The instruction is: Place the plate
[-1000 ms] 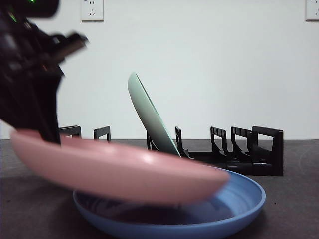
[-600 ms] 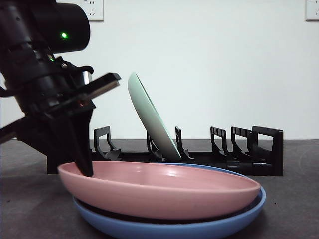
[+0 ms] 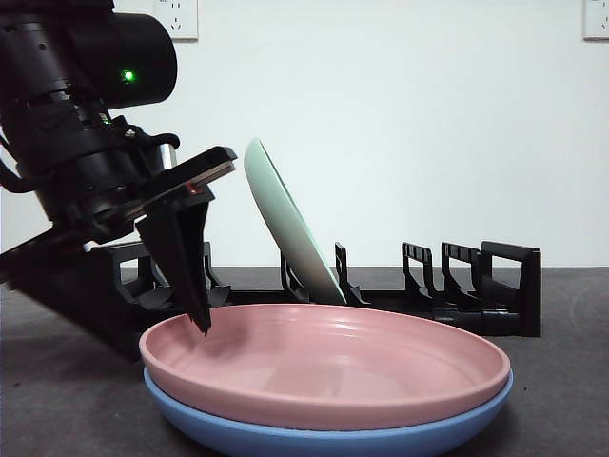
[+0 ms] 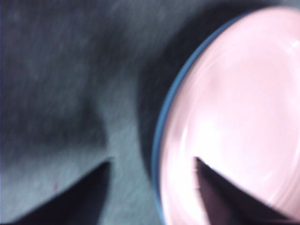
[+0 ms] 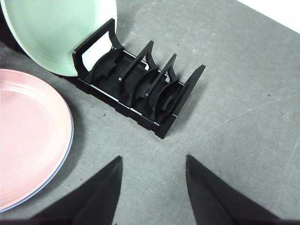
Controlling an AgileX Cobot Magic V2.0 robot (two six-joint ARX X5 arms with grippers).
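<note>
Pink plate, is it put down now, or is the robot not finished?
The pink plate now lies nested flat in the blue plate. The left end effector is open across its rim, one fingertip inside, gripping nothing. A green plate leans in the black rack. The right end effector waits, open. Left to do: probably only pulling the left arm away.

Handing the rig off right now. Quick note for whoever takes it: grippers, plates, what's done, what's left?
Left gripper: open, jaws astride the left rim of the pink plate, nothing held.
Right gripper: open, idle, hovering over bare table near the rack.
Pink plate sits nested on the blue plate, flat. Green plate leans in the rack behind.
Done: pink plate set down and let go.
Left: back the left arm away, probably without nudging the stack.
</note>
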